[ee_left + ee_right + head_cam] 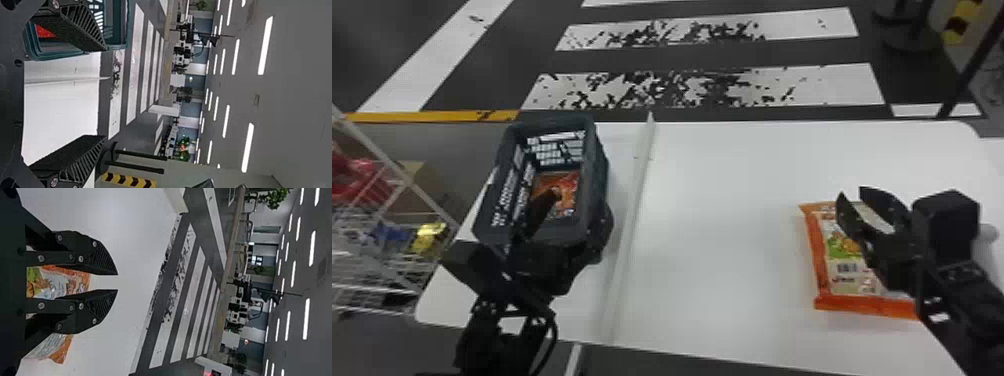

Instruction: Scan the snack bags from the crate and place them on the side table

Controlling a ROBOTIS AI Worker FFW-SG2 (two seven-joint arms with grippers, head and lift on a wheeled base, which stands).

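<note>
Both claws empty – a snack bag near each.
In the head view, the crated bag [571, 185] is seen at the bottom of the crate [600, 175], near one finger of the left gripper [580, 200], and the orange-edged bag [842, 252] is seen flat on the white table [722, 225] under the right gripper [852, 193]. In the left wrist view, the fingers are spread wide beside the crate – its wall could be caught and the crate dragged if they were lowered off-centre. In the right wrist view, the fingers are narrowly parted; the flat bag could be pushed, not pinched, if pressed from above.
</note>
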